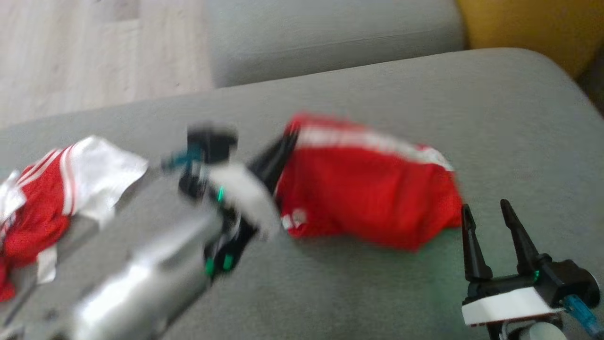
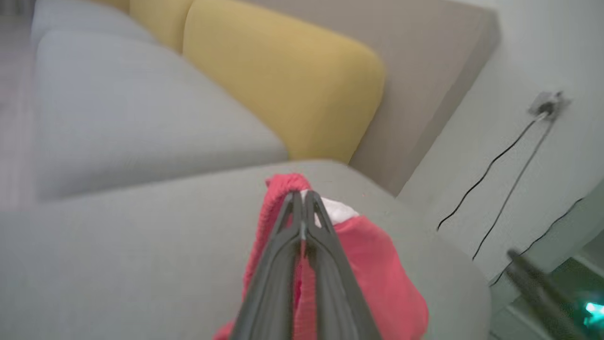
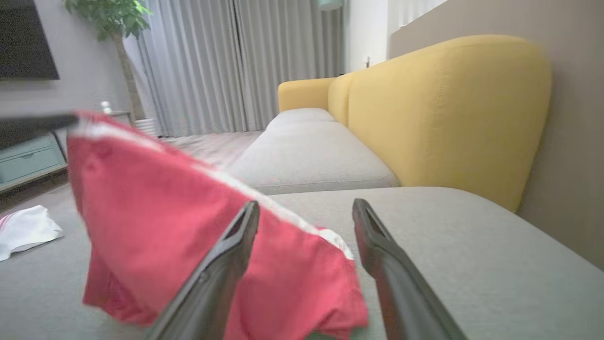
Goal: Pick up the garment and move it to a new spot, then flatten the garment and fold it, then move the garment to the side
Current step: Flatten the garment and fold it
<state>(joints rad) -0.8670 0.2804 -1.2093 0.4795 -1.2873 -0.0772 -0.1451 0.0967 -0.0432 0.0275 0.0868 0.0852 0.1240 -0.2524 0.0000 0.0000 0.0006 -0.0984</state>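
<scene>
Grey sofa seat [image 1: 377, 293], yellow back cushions [image 3: 448, 108] behind, pale wood floor [image 1: 71, 56] beyond. White-striped red garment [image 1: 368, 193] mid-seat, one end raised, rest draped on the cushion. Jaws of left gripper [image 2: 302, 194] clamped on its top edge; jaws of right gripper [image 1: 485, 206] wide apart just beside the far end. Likely light, limp, easily bunched: best taken by hems or corners; second garment [image 1: 42, 203] crumpled at seat's left

Left claw [image 2: 303, 195] clamped shut, arm stretched forward; right claw [image 1: 485, 207] low, jaws spread wide.
</scene>
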